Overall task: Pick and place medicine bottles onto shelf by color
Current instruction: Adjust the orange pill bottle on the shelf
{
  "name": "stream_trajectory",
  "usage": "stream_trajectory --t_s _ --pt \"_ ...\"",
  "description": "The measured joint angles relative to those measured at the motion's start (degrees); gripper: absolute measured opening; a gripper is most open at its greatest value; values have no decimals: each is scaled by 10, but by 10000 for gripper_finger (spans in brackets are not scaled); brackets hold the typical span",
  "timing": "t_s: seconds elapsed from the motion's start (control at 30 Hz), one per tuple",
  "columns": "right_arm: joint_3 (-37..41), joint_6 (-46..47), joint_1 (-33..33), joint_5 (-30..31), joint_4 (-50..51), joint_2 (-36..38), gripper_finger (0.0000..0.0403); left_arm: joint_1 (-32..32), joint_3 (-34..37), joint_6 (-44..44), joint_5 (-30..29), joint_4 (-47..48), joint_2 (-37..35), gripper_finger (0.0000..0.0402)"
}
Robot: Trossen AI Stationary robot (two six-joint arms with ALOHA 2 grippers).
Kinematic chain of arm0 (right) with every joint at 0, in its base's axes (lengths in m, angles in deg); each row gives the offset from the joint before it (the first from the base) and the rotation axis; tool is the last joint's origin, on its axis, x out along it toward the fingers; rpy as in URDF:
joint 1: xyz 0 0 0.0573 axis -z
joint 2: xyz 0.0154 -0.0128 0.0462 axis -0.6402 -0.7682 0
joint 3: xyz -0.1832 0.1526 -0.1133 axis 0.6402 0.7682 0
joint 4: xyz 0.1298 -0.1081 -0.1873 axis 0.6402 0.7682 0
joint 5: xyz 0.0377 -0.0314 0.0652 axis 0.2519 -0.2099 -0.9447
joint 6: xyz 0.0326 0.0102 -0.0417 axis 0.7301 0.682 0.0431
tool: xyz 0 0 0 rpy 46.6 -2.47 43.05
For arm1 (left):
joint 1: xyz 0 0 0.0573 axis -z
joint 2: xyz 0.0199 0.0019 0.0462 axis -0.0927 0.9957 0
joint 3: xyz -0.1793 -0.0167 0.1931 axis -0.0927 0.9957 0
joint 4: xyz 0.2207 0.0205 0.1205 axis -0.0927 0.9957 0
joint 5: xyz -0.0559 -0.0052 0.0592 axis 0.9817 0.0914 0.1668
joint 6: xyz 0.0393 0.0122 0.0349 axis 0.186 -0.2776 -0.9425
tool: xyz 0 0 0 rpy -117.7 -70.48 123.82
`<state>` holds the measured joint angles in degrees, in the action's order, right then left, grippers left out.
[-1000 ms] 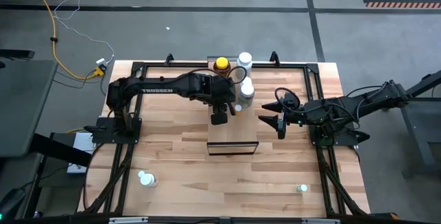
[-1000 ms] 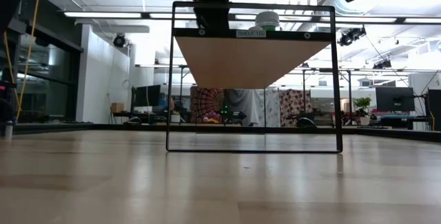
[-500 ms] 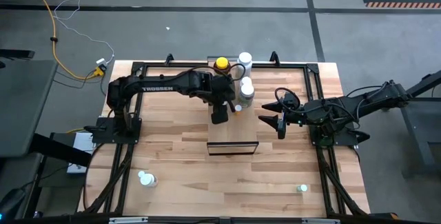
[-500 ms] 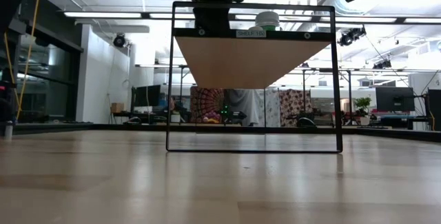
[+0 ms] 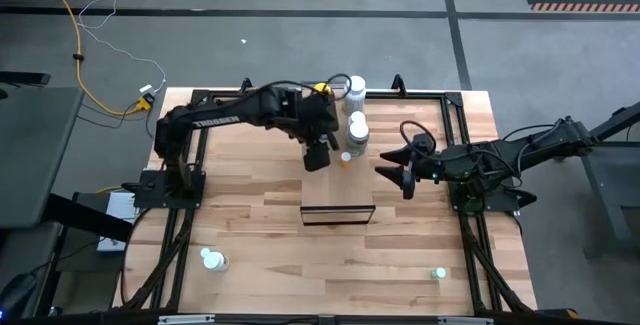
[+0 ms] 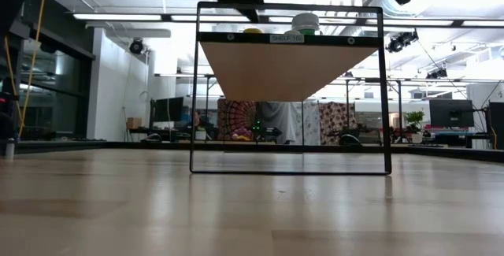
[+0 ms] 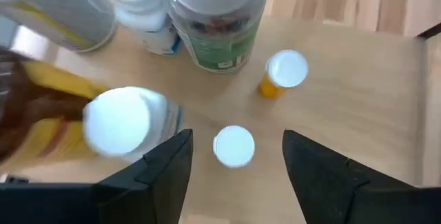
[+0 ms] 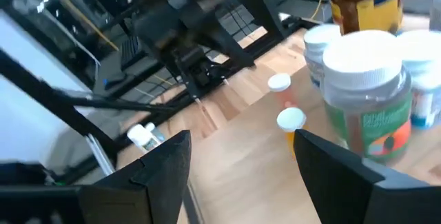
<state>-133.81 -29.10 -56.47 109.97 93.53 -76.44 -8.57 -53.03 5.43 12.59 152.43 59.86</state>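
The shelf (image 5: pixel 340 197) is a light wood board raised on a black frame (image 6: pixel 287 67). On it stand an amber bottle with a yellow cap (image 5: pixel 322 90), white bottles (image 5: pixel 355 87) (image 5: pixel 358 130) and a tiny orange bottle (image 5: pixel 346 157). My left gripper (image 5: pixel 318 158) hovers open above the shelf. In its wrist view a small white-capped bottle (image 7: pixel 233 147) stands upright below the gap between the fingers (image 7: pixel 236 136), untouched. My right gripper (image 5: pixel 397 177) waits open to the right of the shelf, with nothing between its fingers (image 8: pixel 242 138).
A white bottle (image 5: pixel 211 259) stands on the tabletop near the front left, and a small greenish one (image 5: pixel 438 275) near the front right. The shelf's near half is bare. A green-labelled, white-lidded bottle (image 8: pixel 365 100) stands close in front of my right gripper.
My left gripper has risen from the shelf and drawn a little toward the table's far edge. The small white-capped bottle stays standing on the shelf below it. In the low view the yellow cap now shows where the gripper stood.
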Motion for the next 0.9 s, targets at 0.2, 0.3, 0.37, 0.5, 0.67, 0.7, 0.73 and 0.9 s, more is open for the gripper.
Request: stream_trajectory --t_s 0.2,0.3,0.37,0.5,0.67,0.7,0.73,0.9 --pt "0 118 10 0 21 -27 245 8 -14 42 -7 -3 -67 212" --pt "0 165 9 -10 28 -69 221 22 -6 46 -36 -25 -112 195" --pt "0 197 10 -17 27 -102 188 31 19 50 -60 -54 -152 173" --pt "0 263 20 -18 25 -158 89 54 106 59 -115 -139 -246 109" --pt "0 293 44 -18 -11 -199 17 79 276 78 -171 -280 -381 13" --pt "0 293 50 -18 -27 -204 21 82 311 86 -172 -315 -407 9" --pt "0 293 55 -18 -43 -208 21 85 345 94 -173 -345 -433 10" --pt "0 304 78 -19 -73 -226 5 92 471 145 -184 -443 -523 2"
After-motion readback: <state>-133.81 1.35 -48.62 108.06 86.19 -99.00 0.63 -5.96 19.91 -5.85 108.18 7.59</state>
